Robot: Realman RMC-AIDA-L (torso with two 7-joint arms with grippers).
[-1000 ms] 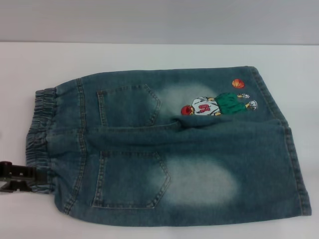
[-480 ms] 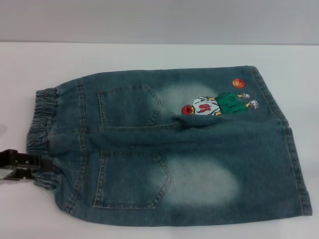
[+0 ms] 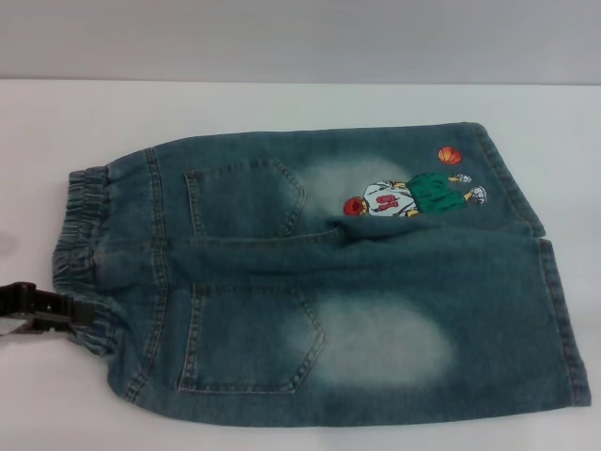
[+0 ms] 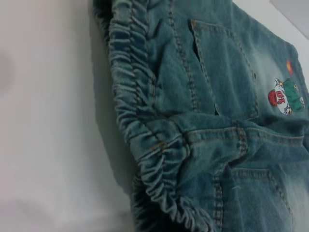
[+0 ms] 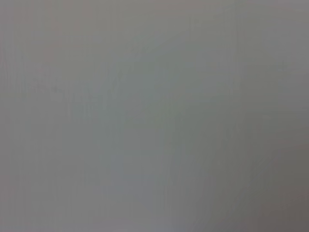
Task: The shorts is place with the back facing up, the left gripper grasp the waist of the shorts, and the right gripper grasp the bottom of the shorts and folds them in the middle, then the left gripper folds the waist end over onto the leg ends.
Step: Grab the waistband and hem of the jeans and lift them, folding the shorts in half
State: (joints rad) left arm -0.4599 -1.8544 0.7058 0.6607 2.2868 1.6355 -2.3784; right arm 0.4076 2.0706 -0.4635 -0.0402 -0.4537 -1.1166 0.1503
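The blue denim shorts [image 3: 329, 282] lie flat on the white table [image 3: 282, 108], back pockets up. The gathered waist [image 3: 80, 235] points left and the leg hems [image 3: 559, 310] point right. A cartoon basketball print [image 3: 413, 195] marks the far leg. My left gripper [image 3: 77, 314] reaches in from the left edge and is still closing on the near corner of the waist, which bunches at its tips. The left wrist view looks along the puckered waist [image 4: 140, 121] and shows none of its own fingers. The right gripper is out of view.
White table surface surrounds the shorts, with a grey wall [image 3: 300, 38] behind the far edge. The right wrist view shows only a plain grey surface [image 5: 154, 116].
The left gripper has shifted a little away from the near table edge and its fingers have drawn closer together on the waist corner. The near end of the waistband has bunched and lifted slightly.
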